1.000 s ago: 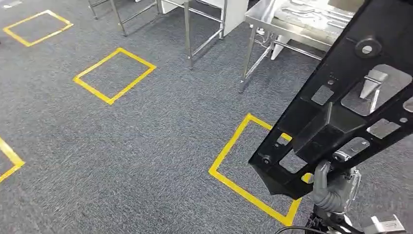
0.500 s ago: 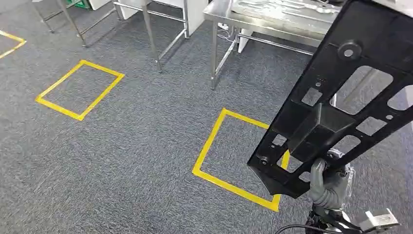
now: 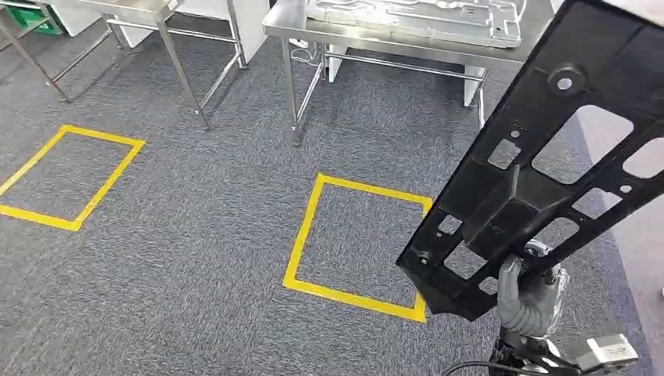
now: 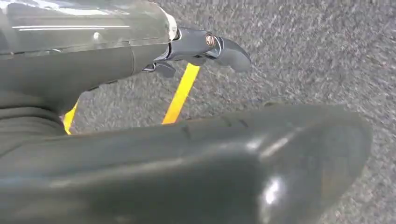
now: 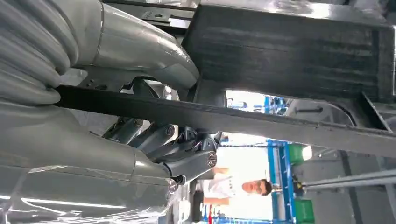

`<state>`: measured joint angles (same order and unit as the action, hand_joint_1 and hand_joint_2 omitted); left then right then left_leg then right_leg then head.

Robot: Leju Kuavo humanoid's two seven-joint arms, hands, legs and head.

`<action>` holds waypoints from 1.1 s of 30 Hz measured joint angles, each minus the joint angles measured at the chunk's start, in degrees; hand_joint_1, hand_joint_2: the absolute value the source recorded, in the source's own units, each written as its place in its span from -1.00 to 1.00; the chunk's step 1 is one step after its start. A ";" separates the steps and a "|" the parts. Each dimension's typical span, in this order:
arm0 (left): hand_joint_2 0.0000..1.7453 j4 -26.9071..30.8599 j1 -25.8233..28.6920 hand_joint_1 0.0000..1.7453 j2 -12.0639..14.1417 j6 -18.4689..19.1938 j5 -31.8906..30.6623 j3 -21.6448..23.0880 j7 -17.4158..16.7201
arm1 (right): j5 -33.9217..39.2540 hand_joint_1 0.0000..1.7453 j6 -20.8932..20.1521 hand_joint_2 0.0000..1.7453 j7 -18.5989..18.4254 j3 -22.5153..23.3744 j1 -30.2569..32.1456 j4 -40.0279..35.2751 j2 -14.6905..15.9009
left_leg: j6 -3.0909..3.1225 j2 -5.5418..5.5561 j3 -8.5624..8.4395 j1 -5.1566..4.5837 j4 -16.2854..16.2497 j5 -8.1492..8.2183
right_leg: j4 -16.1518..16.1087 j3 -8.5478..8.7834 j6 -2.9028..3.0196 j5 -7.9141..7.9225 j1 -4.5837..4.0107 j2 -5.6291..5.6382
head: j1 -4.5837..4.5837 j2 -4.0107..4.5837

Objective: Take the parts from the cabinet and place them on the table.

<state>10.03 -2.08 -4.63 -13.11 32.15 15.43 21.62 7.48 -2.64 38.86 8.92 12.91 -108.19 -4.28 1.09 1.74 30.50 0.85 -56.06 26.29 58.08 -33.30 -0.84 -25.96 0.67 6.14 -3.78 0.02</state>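
Black perforated plastic panel (image 3: 548, 149), angular.

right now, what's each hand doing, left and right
Left hand: holds nothing, hanging over the carpet; it is open.
Right hand: grips the black part at its lower end.

I can read no text, label, brand, number or sign in any of my views. The big black plastic panel with cut-out windows (image 3: 548, 157) that my right hand (image 3: 526, 301) grips carries a tiny pale mark near one of its holes, too small for me to make out. The yellow tape squares on the grey carpet (image 3: 356, 243) are plain outlines with no lettering.
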 joint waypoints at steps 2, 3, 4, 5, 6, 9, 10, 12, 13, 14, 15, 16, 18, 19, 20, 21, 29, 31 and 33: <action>-1.00 0.00 0.22 -1.00 0.02 0.07 -0.11 0.00 0.11 | 0.00 1.00 0.04 1.00 0.00 -0.04 -0.42 0.00 0.57 | 0.57 -1.37 -0.08 -0.15 0.16 0.07 | 6.31 -3.31 -0.50 -3.88 -0.11 -5.04 | 0.00 0.00; -1.00 0.00 0.36 -1.00 0.02 0.13 -0.18 0.00 0.11 | 0.02 1.00 0.13 1.00 0.00 -0.09 -0.39 0.00 0.59 | 0.64 -2.04 -0.06 -0.23 0.13 0.16 | 10.65 -5.57 -0.67 -5.85 0.08 -5.53 | 0.00 0.00; -1.00 0.00 0.42 -1.00 0.00 0.13 -0.24 0.00 0.11 | 0.02 1.00 0.22 1.00 0.00 -0.11 -0.25 0.02 0.59 | 0.62 -2.90 -0.03 -0.25 0.10 0.27 | 15.31 -8.00 -0.87 -7.44 0.26 -5.68 | 0.02 0.00; -1.00 0.00 0.45 -1.00 0.00 0.13 -0.24 0.00 0.11 | 0.02 1.00 0.26 1.00 0.00 -0.11 -0.14 0.02 0.61 | 0.50 -3.61 -0.05 -0.24 0.06 0.38 | 17.28 -9.12 -1.03 -7.46 0.35 -5.77 | 0.02 0.00; -1.00 0.00 0.44 -1.00 0.00 0.15 -0.22 0.00 0.11 | 0.02 1.00 0.39 1.00 0.00 -0.11 -0.07 0.02 0.66 | 0.40 -4.35 -0.18 -0.23 0.01 0.53 | 16.16 -8.69 -1.18 -6.00 0.48 -5.89 | 0.00 0.00; -1.00 0.00 0.33 -1.00 -0.04 0.00 -0.09 0.00 0.02 | 0.17 1.00 0.72 1.00 0.00 -0.15 -0.06 0.02 0.92 | -0.23 -6.30 -0.94 -0.24 -0.34 1.35 | 1.64 -0.85 -1.07 1.13 0.61 -8.93 | 0.02 0.00; -1.00 0.00 0.33 -1.00 -0.02 -0.04 0.09 -0.02 -0.02 | 0.17 1.00 0.74 1.00 -0.02 -0.24 -0.19 0.02 1.03 | -0.67 -6.75 -1.11 -0.67 -0.43 1.65 | 0.06 -0.07 -0.53 0.00 -0.11 -11.14 | 0.02 0.00; -1.00 0.00 0.11 -1.00 -0.02 -0.09 0.09 -0.02 -0.04 | 0.26 1.00 0.74 1.00 -0.02 -0.48 -0.09 -0.07 1.09 | -1.37 -7.73 -1.47 -0.78 -0.50 2.14 | -0.01 -0.34 0.23 0.12 -0.14 -9.57 | 0.02 0.00; -1.00 0.00 0.04 -1.00 -0.02 -0.09 0.09 -0.02 -0.07 | 0.26 1.00 0.74 1.00 -0.02 -0.48 -0.01 -0.09 1.11 | -1.69 -8.30 -1.69 -0.78 -0.31 2.21 | 0.08 -0.45 0.56 -0.01 -0.32 -9.03 | 0.00 0.00; -1.00 0.00 -0.12 -1.00 -0.02 -0.09 0.09 -0.02 -0.07 | 0.26 1.00 0.76 1.00 -0.04 -0.48 0.06 -0.13 1.14 | -2.03 -9.04 -1.97 -0.78 -0.26 2.34 | -0.12 -0.40 0.87 0.11 -0.33 -8.27 | 0.00 0.00; -1.00 0.00 -0.19 -1.00 0.00 -0.02 0.09 -0.02 -0.05 | 0.09 1.00 1.06 1.00 -0.20 -0.57 0.11 -0.17 1.16 | -2.50 -8.17 -1.91 -0.40 -0.74 2.90 | -0.46 -0.07 1.38 0.42 0.30 -7.59 | 0.00 0.00; -1.00 0.00 -0.15 -1.00 0.00 0.02 -0.04 0.00 0.15 | -0.84 1.00 2.18 1.00 -0.41 -0.72 -0.04 -0.24 1.16 | -2.64 -5.48 -1.27 -0.31 -2.67 4.31 | -0.46 -0.10 1.72 0.39 0.28 -7.02 | 0.00 0.00; -1.00 0.00 0.03 -1.00 0.00 0.09 -0.09 0.00 0.20 | -3.34 1.00 4.69 1.00 -1.22 -1.07 -0.25 -0.22 1.16 | -2.79 -2.69 2.96 -0.23 -11.57 8.98 | -0.44 -0.11 2.31 0.34 0.10 -6.14 | 0.00 0.00; -1.00 0.00 0.12 -1.00 0.00 0.04 -0.09 0.00 0.22 | -4.31 1.00 5.62 1.00 -1.69 -1.22 -0.25 -0.22 1.20 | -2.85 -2.33 5.56 -0.24 -16.53 10.72 | -0.42 -0.11 2.59 0.15 -0.06 -5.61 | 0.00 0.00; -1.00 0.00 0.17 -1.00 0.00 0.00 -0.09 0.00 0.30 | -5.11 1.00 6.55 1.00 -2.10 -1.44 -0.17 -0.11 1.24 | -2.79 -2.28 7.38 -0.24 -19.61 11.08 | -0.40 -0.04 2.75 0.03 -0.24 -4.91 | 0.00 0.00; -1.00 0.00 0.21 -1.00 -0.02 -0.04 -0.15 0.00 0.46 | -5.77 1.00 7.41 1.00 -2.30 -1.59 -0.03 -0.02 1.29 | -2.59 -2.28 7.96 -0.24 -19.60 9.68 | -0.40 0.24 2.80 -0.36 -0.40 -4.24 | 0.00 0.00; -1.00 -0.02 0.23 -1.00 0.31 -0.28 0.13 0.00 0.59 | -10.95 1.00 14.47 1.00 -7.89 -1.88 -0.48 0.04 3.54 | 0.69 -1.50 0.12 -1.22 -0.24 1.74 | 0.26 2.29 0.65 -0.75 -0.73 -3.14 | 0.02 0.00; -1.00 -0.02 0.45 -1.00 0.17 -0.26 0.20 0.00 0.72 | -12.83 1.00 15.54 1.00 -9.62 -1.90 -1.25 0.04 4.81 | 1.00 -1.71 -1.86 -0.79 0.50 1.42 | 2.06 1.75 0.09 -1.87 -0.60 -4.70 | 0.04 0.00; -1.00 -0.02 0.51 -1.00 0.20 -0.15 0.22 -0.02 0.76 | -14.12 1.00 15.69 1.00 -11.36 -1.90 -3.08 0.11 6.29 | 1.20 -2.11 -2.46 -0.77 0.56 1.91 | 9.00 -2.80 -0.68 -4.04 -0.21 -5.42 | 0.02 0.00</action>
<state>10.01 -1.57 -4.44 -13.27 32.37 15.41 22.38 -6.64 13.05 27.50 7.02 9.83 -108.08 2.01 2.30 -0.36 28.04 0.08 -55.49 28.20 67.08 -36.10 -1.52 -30.00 0.46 0.72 -3.76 0.02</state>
